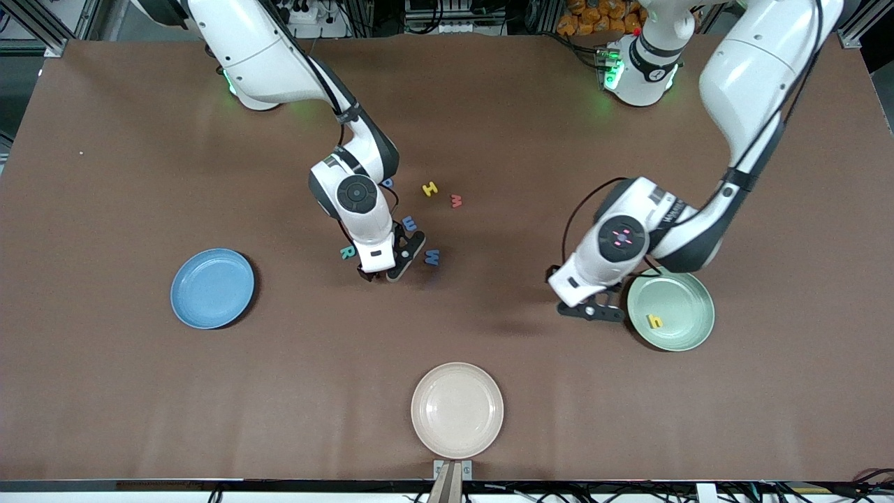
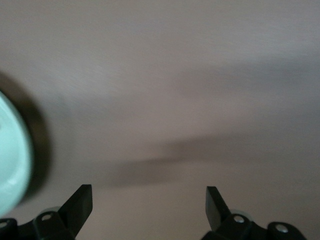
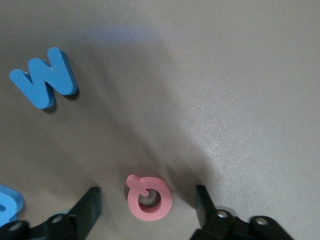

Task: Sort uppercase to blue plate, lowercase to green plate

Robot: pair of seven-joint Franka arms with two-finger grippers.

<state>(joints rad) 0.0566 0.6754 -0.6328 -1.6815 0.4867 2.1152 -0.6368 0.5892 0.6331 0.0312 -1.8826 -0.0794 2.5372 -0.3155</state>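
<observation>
My right gripper [image 1: 388, 270] is open, low over the table with its jaws on either side of the red Q [image 3: 149, 198], not touching it [image 3: 146, 194]. The Q is hidden in the front view. The blue W [image 1: 432, 257] [image 3: 44, 78] lies beside it, with the teal R [image 1: 347, 252], blue e [image 1: 410, 223], yellow H [image 1: 429, 188], red w/m [image 1: 457, 201] and another blue letter [image 1: 388, 182] around. The blue plate [image 1: 211, 288] holds nothing. My left gripper [image 1: 591, 311] [image 2: 148, 193] is open and empty beside the green plate [image 1: 681, 293] [image 2: 10, 165], which holds the yellow h [image 1: 654, 321].
A cream plate [image 1: 457, 409] sits near the table's front edge, nearer the front camera than the letters. A blue letter's edge [image 3: 7, 208] shows beside my right gripper's finger. The table is a plain brown mat.
</observation>
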